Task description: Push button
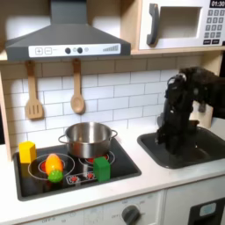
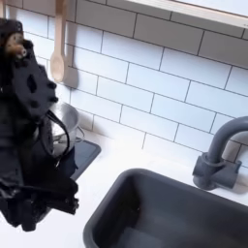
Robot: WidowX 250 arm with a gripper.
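Looking like the reach-for-the-button stage, with the gripper (image 1: 173,139) hanging low over the sink (image 1: 149,148) at the right of the first exterior view; clenched or released, honestly cannot tell, too dark and blurry. Guessing the target is among the small red buttons (image 1: 81,177) along the stove's front edge, lower left of the frame, well apart from the arm. Worth swinging over the shiny steel pot (image 1: 87,139) rather than clipping it, then pressing straight down. Glossy black cooktop, chunky plastic blocks, wooden spoon (image 2: 57,53) hanging upper left in the second exterior view, matte grey faucet (image 2: 218,155).
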